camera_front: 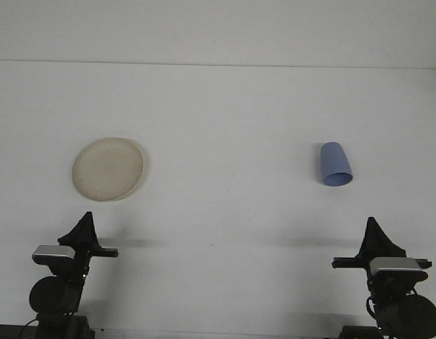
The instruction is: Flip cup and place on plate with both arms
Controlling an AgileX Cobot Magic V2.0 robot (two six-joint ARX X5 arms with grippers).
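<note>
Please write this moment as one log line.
phase: start | cup: on side, right | plate: left, bare | both arms: apart from both
</note>
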